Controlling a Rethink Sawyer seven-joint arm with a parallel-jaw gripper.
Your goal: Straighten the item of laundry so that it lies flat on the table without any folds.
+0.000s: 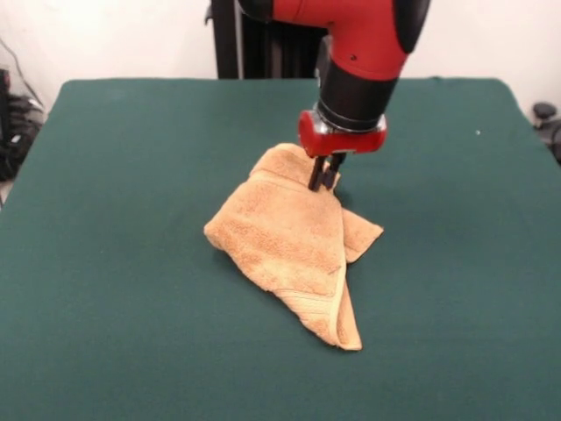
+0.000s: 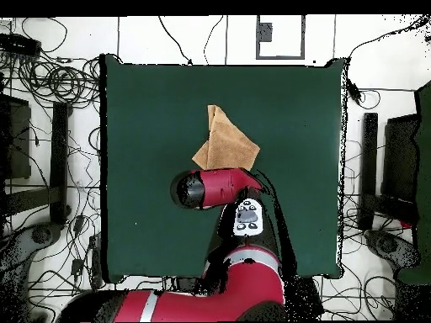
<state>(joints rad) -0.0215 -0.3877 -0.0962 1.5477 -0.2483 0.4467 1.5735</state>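
The golden tan towel (image 1: 285, 237) lies folded and bunched near the middle of the green table (image 1: 105, 219). One pointed corner reaches toward the camera and a smaller flap sticks out to the right. My gripper (image 1: 323, 184) comes down from above at the towel's far upper edge. Its two black fingers (image 1: 316, 174) are close together, pinched on a raised fold of the cloth. In the overhead view the towel (image 2: 226, 143) shows as a folded triangular shape just above the red arm (image 2: 215, 187), which hides the gripper there.
The green table (image 2: 143, 109) spreads wide on all sides of the towel. The robot's pedestal (image 1: 254, 39) stands at the far edge. Cables and stands (image 2: 50, 126) lie on the floor around the table.
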